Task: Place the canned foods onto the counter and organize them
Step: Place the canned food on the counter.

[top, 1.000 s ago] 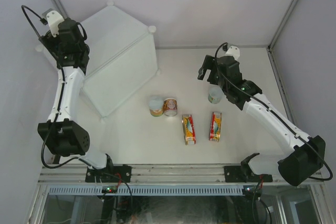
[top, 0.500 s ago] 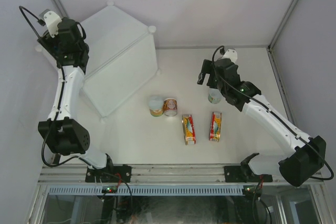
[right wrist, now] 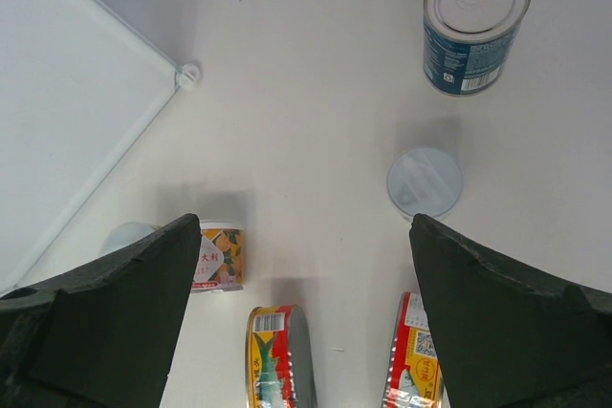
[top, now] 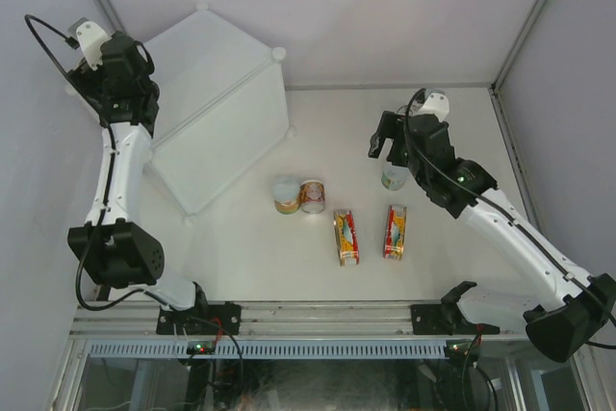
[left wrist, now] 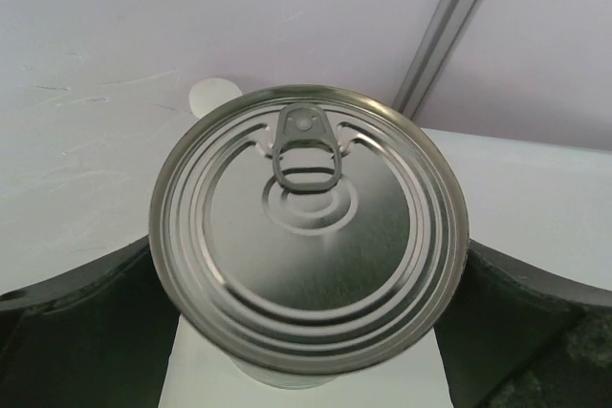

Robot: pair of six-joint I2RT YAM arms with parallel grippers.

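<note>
Counter: the white translucent box (top: 217, 108) stands at the far left of the table (right wrist: 316, 121), turned at an angle, with round knobs at its corners. Its cloudy walls do not show the inside.
Silver-topped can: this can (left wrist: 306, 188) stands upright over the counter's top near the far-left corner, with a corner knob (left wrist: 214, 96) just behind it. The lid is sealed and the pull ring lies flat. The label is hidden, and whether the base rests on the top cannot be told.
Left gripper: the left gripper (left wrist: 308, 265) has its jaws spread wide, one finger on each side of the silver-topped can, right up against its rim. Whether they press on it I cannot tell.
Blue can: a tall blue-labelled can (right wrist: 476, 26) stands upright on the table at the far right, its ring-pull lid unopened. From above it is hidden under the right arm (top: 500, 218).
White-lidded can: a small round can (right wrist: 425, 182) with a white plastic lid sits on the table, nearer the arm bases than the blue can and apart from it.
Small pair: a pale-lidded can (top: 286, 193) and a yellow-labelled can (right wrist: 219, 257) stand side by side mid-table and seem to touch. They are off the counter, near its nearer corner.
Oval tins: the left oval tin (right wrist: 280, 358) and the right oval tin (right wrist: 418, 351), both red and yellow, lie flat and roughly parallel with a gap between them. Both are closed.
Right gripper: the right gripper (right wrist: 304, 222) has its fingers wide apart with nothing between them, and hovers above the table near the white-lidded can, farther back than the tins.
</note>
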